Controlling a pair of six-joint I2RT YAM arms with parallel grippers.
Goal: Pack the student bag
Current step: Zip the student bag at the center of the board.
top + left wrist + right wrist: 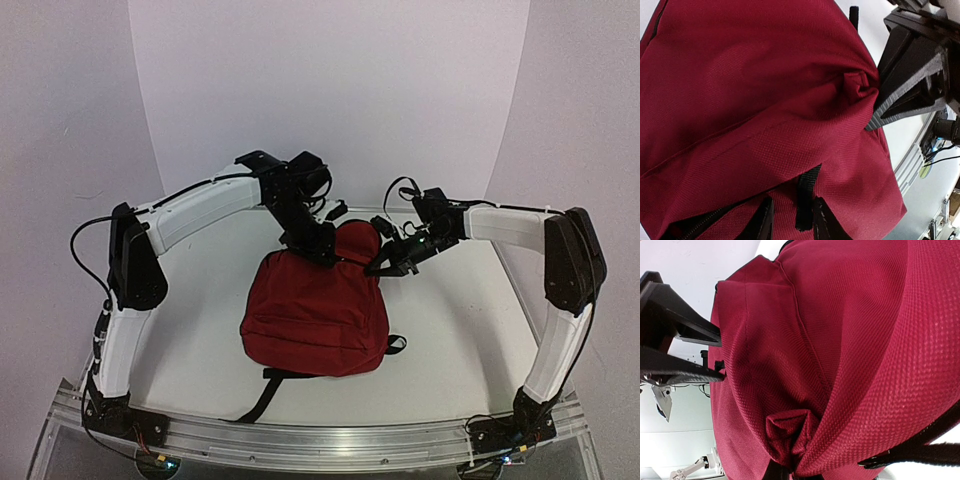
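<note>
Near edge of bench (450, 340): a loose black strap (262, 395) trails out from the near side of the student bag (310, 315), lying flat on the surface. A small loop of black strap (396, 343) sticks out at the bag's near right corner. Student bag itself: dark red fabric, lying at mid-bench between the two arms, near part slumped flat, far end raised into a rounded hump. Right pincer (383, 263): at the right side of that raised far end, jaws closed on a pinch of the bag's red fabric. The left wrist view shows the cloth gathered into a puckered knot right at its black fingertips; the right wrist view shows the same bunched fold at the bottom of the picture. Left pincer (322, 248): at the left side of the bag's raised far end, opposite the right pincer, tips down against the fabric. In its own wrist view the two fingers (762, 220) sit either side of a short black webbing strip (806, 200) on the bag, with red cloth also between them. A gap shows between the fingers; cannot tell whether they are clamping the strip or only straddling it.
</note>
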